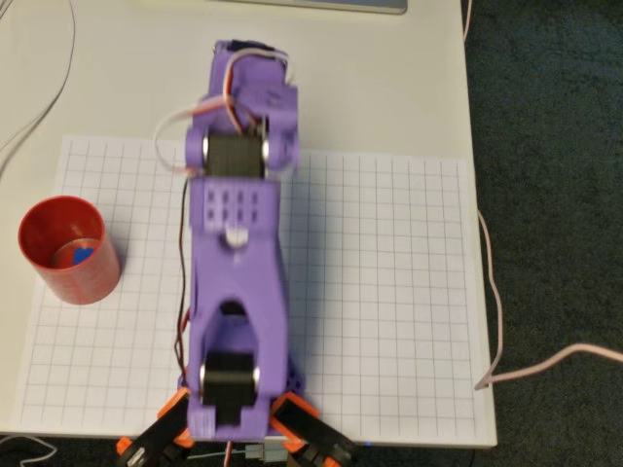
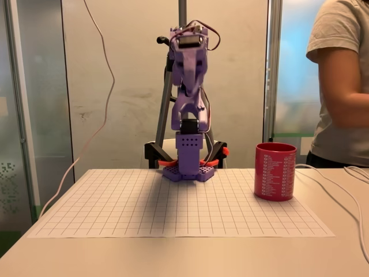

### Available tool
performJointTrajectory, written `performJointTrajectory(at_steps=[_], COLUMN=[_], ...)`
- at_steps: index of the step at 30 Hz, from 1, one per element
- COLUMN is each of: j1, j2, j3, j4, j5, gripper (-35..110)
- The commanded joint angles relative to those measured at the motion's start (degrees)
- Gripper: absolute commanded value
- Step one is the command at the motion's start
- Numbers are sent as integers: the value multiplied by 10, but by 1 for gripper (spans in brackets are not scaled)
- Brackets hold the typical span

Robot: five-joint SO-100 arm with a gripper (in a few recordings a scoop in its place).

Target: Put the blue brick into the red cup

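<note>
Near the grid sheet's left edge, blue brick half-hidden inside red cup; gripper folded, opening unclear.

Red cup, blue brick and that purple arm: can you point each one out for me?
red cup (image 2: 275,172): fixed view, on its front wall.
blue brick (image 1: 82,255): overhead view, on its top, inside the cup.
purple arm (image 1: 238,263): overhead view, on its upper link.

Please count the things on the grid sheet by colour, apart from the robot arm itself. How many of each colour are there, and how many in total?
Red: 1, the red cup, standing upright on the grid sheet.
Blue: 1, the blue brick, lying inside the cup in the overhead view.
Total: 2
</note>
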Motion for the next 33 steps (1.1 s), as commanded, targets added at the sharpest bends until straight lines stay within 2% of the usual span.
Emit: performJointTrajectory(at_steps=[1, 7, 14, 21, 33], j1=[28, 8, -30, -45, -46], j2=[110, 278, 307, 307, 307], j3=[39, 122, 354, 524, 580], j4=[38, 99, 18, 0, -9], j5=[-7, -8, -14, -11, 5], gripper=[0, 0, 0, 0, 0])
